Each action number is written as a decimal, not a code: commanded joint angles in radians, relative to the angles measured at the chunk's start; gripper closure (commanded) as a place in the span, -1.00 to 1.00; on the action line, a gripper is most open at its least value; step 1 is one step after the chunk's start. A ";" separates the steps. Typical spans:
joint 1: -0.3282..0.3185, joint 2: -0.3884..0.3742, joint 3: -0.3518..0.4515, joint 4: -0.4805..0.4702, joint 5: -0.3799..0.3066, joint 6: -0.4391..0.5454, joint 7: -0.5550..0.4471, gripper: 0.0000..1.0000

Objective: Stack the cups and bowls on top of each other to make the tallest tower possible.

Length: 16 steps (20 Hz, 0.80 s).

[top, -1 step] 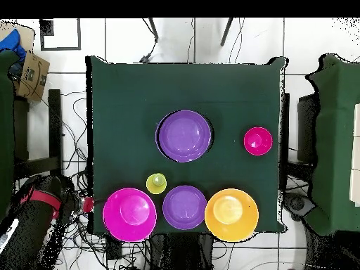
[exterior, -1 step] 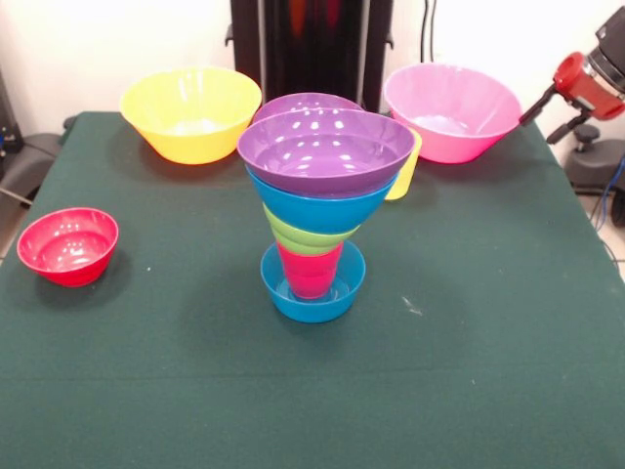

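The tower stands mid-table: a small blue bowl (exterior, -1 step: pixel 312 293) at the base, the red cup (exterior, -1 step: pixel 311 272) in it, then a lime green bowl (exterior, -1 step: pixel 305 237), a medium blue bowl (exterior, -1 step: pixel 320 207) and a purple bowl (exterior, -1 step: pixel 325 149) on top, which also shows from above (top, -1 step: pixel 184 135). A second purple bowl (top, -1 step: pixel 184 207) and the yellow cup (top, -1 step: pixel 156 183) sit behind it. The large yellow bowl (exterior, -1 step: pixel 190 114), pink bowl (exterior, -1 step: pixel 451 110) and small red bowl (exterior, -1 step: pixel 68 245) stand apart. My gripper (exterior, -1 step: pixel 552 112) hangs off the table's right side, with a finger at the pink bowl's rim.
The arm's red and black links (top, -1 step: pixel 42 204) sit beside the table, past the pink bowl. The green tablecloth (exterior, -1 step: pixel 469 342) covers the table to its edges. Cables and a cardboard box (top, -1 step: pixel 31 76) lie on the floor around it.
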 commanded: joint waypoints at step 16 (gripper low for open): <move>-0.064 -0.150 0.122 0.001 -0.048 0.207 -0.104 -1.00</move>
